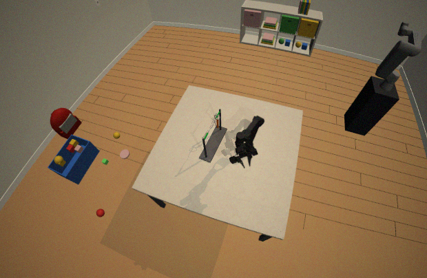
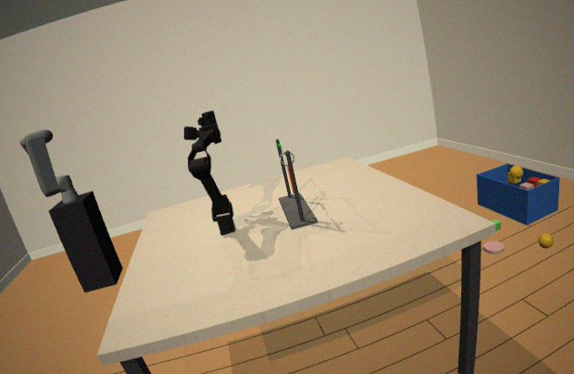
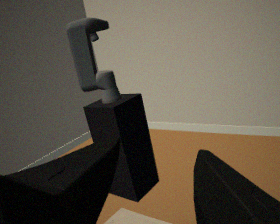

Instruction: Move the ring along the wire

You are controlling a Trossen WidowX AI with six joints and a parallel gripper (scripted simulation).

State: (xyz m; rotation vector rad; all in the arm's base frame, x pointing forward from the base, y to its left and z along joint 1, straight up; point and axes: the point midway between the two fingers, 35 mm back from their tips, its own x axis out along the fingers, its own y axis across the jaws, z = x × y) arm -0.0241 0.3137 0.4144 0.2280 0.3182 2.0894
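The ring (image 2: 293, 159) hangs at the green part (image 1: 218, 113) beside the back post (image 1: 220, 120) in the top view; that post (image 2: 299, 204) is the nearer one in the exterior view. Its orange handle (image 1: 217, 123) (image 2: 291, 180) hangs down close to the post. The other post (image 1: 204, 148) has the other green part (image 1: 206, 135) (image 2: 279, 145) at its top. The thin grey wire between them is barely visible. My gripper (image 1: 247, 166) (image 3: 158, 153) is partly open and empty, well away from the ring and both posts. Its fingertips are hidden in the exterior view.
The posts rise from a dark base plate (image 1: 213, 146) (image 2: 295, 215) on the pale table (image 1: 259, 206) (image 2: 196, 287). A grey arm on a black pedestal (image 1: 368, 107) (image 2: 87, 250) (image 3: 136, 150) stands beyond the table, and shows between and above my fingers in the wrist view.
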